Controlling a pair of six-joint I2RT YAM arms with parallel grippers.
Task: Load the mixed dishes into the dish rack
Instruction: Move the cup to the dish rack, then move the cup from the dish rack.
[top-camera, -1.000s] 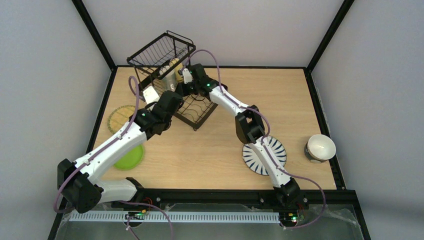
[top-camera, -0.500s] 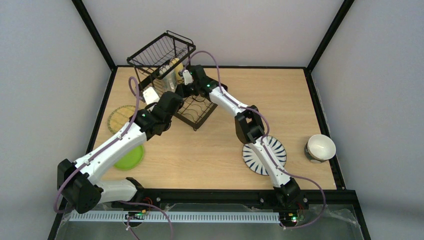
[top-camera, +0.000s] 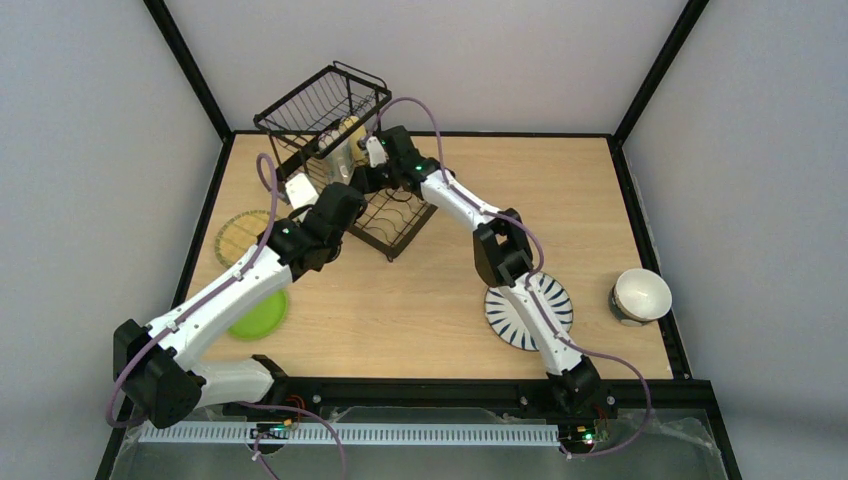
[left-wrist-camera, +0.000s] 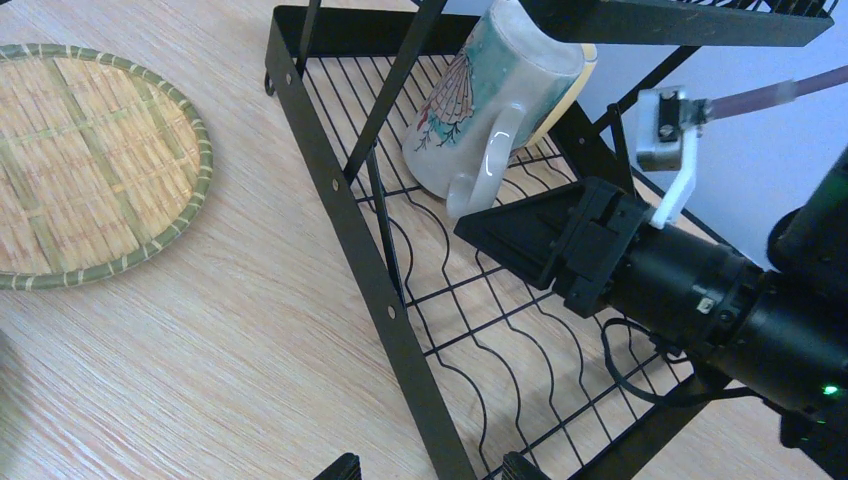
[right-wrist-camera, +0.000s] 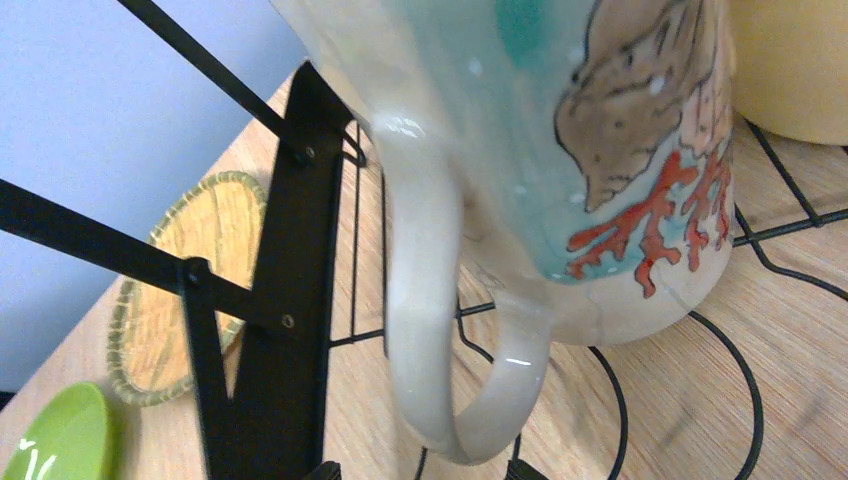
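Top external view: the right arm (top-camera: 455, 205) has eased back a touch from where it stood a second ago. The beige ceramic mug with painted shell and coral (top-camera: 336, 155) stays put in the black wire dish rack (top-camera: 312, 100), under its raised basket and beside the plain yellow mug (top-camera: 349, 128). That reads as a release, so the mug counts as loaded. Left on the tabletop (top-camera: 420, 300) are the lime-green small plate (top-camera: 262, 315), the yellow woven-look round plate (top-camera: 238, 235) and the white plate with dark radial stripes (top-camera: 556, 300), which lies partly under the right arm. One small white-lined bowl (top-camera: 640, 293) sits close to the right edge; a second bowl is not seen. The middle of the tabletop is bare wood between the arms.

Left wrist view: the left pincer (left-wrist-camera: 428, 468) is spread, its tips either side of the rack's base rail and not visibly pinching it. The mug stands upright on the wire floor, its handle toward the right pincer (left-wrist-camera: 500, 235), which sits just short of it. A slanted strut and the basket's edge crowd in above, so the way out is probably low and straight back.

Right wrist view: the right pincer's tips are spread wide at the bottom of the picture, with the handle hanging between them and free of both — nothing is gripped. A sideways pull could hook that handle. The yellow mug stands just beside; whether the two touch cannot be told.
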